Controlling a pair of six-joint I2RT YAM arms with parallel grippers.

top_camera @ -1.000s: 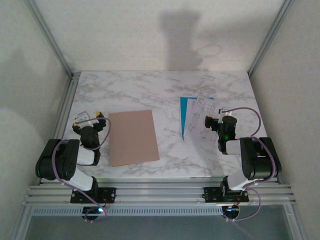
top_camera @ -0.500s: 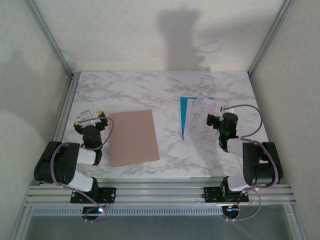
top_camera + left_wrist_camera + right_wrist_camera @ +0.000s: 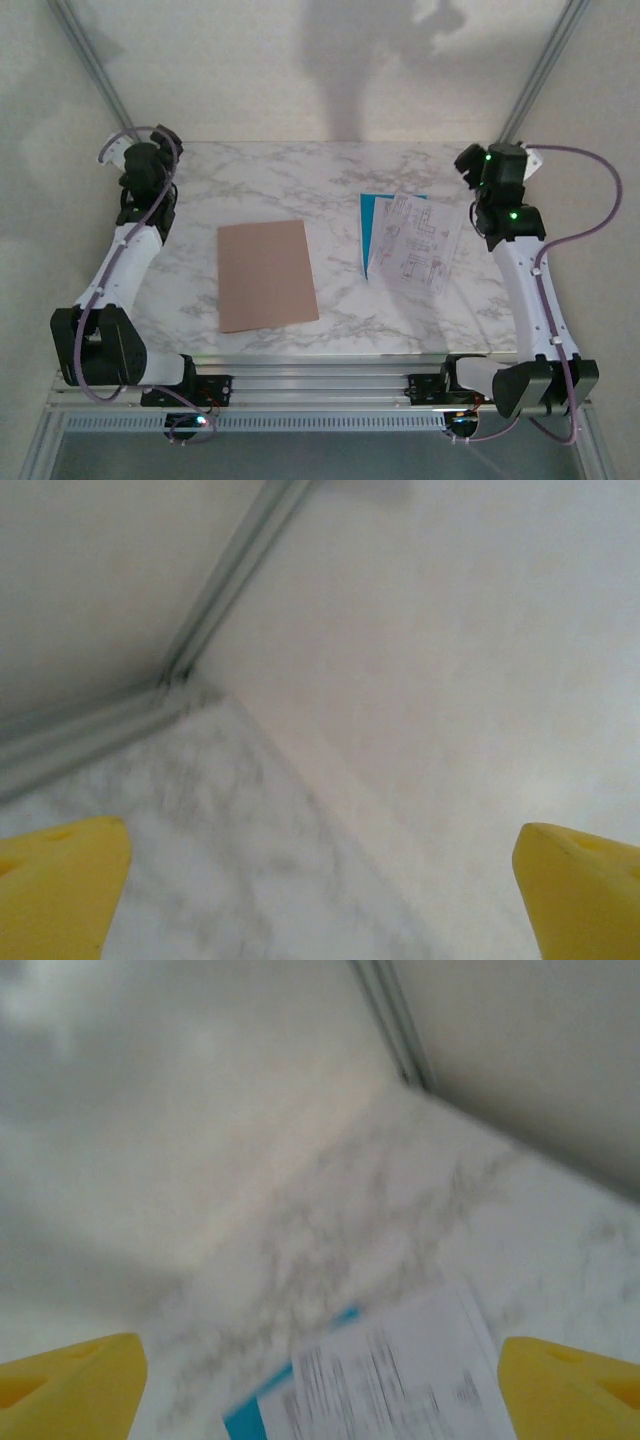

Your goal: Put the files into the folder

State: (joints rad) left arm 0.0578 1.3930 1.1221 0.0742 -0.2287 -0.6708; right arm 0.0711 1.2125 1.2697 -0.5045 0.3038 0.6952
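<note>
The tan-brown folder [image 3: 267,275] is seen lying flat on the marble surface [image 3: 330,175], left of centre in the top view. The files [image 3: 418,245] are laid well apart from it, right of centre: white printed sheets overlapping a cyan-blue sheet [image 3: 371,218], whose left edge and upper corner are left uncovered. The left arm [image 3: 122,255] is extended toward the upper left corner of the surface, the right arm [image 3: 535,295] toward the upper right. In the left wrist view the left gripper [image 3: 320,890] is shown with its yellow jaws set wide and empty, over bare marble near a frame rail [image 3: 225,575]. In the right wrist view the right gripper [image 3: 320,1385] is likewise spread wide and empty, with the files seen blurred at lower centre.
</note>
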